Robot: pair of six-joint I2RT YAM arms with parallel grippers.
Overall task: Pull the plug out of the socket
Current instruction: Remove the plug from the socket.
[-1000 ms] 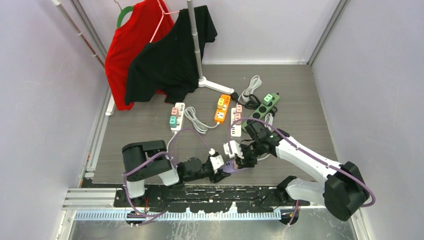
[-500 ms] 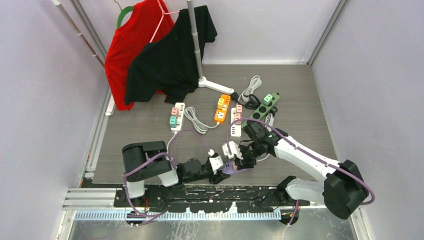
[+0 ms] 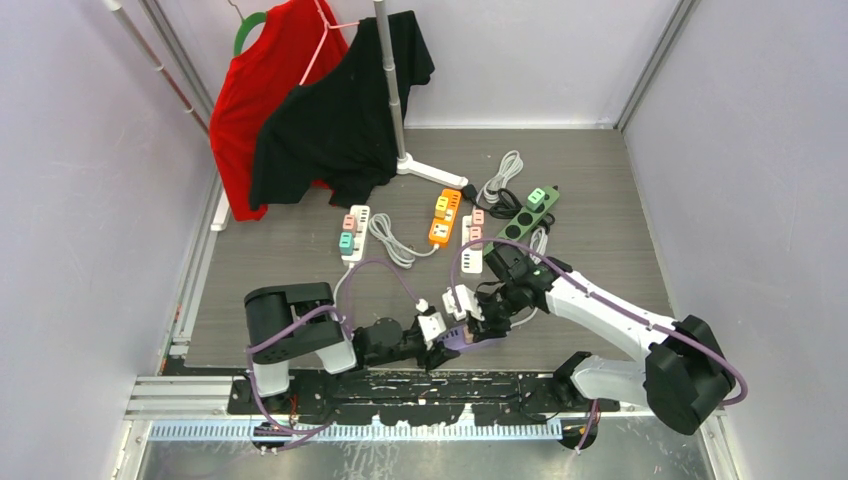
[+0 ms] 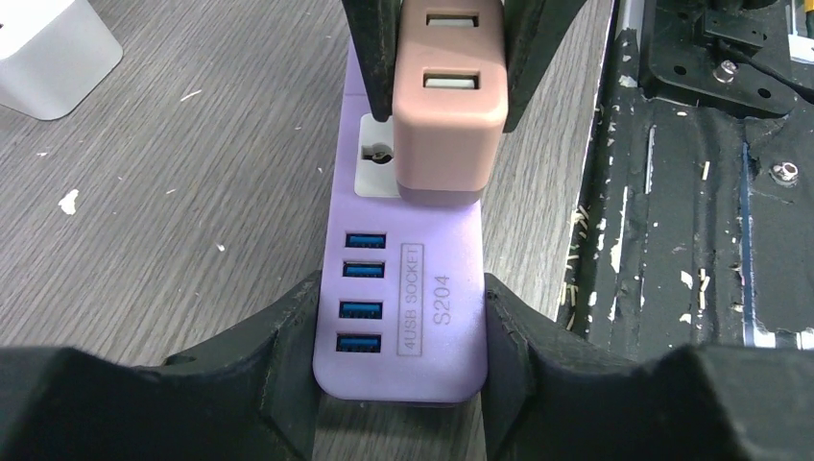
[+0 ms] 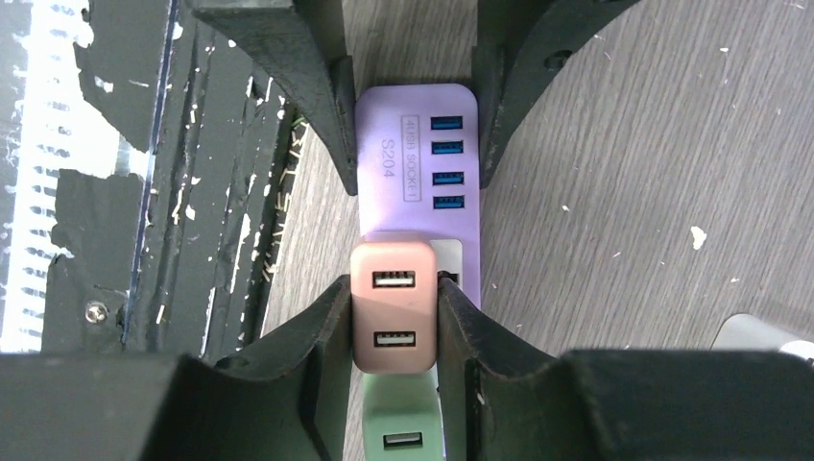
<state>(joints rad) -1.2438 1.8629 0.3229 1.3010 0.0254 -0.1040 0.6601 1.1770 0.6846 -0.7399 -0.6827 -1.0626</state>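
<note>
Near edge of table, about 6 o'clock in the top view: left arm is folded low, forearm lying flat and pointing toward 3 o'clock. The left gripper is level with the tabletop, fingers clamped on both long sides of the purple socket strip at its USB end, pinning it flat on the wood. The strip lies right by the black base rail. The right arm comes from its base at 4 o'clock, elbow out, forearm reaching toward 9 o'clock, wrist bent down over the strip. The right gripper is closed on the pink plug, one finger pressed on each side face. The two grippers face each other along the strip, tips near but apart. The pink plug stands on the strip's outlet end, USB ports facing up; how deep the pins sit cannot be told. A green plug sits just behind the pink one, between the right fingers. A white socket strip lies on the wood at 12 o'clock from the purple strip, apart from it. Farther, mid-table at 12 o'clock: a white strip, an orange strip and a dark green strip with loose cords. Far back at 11 o'clock, a red shirt and a black shirt hang on a rack pole.
</note>
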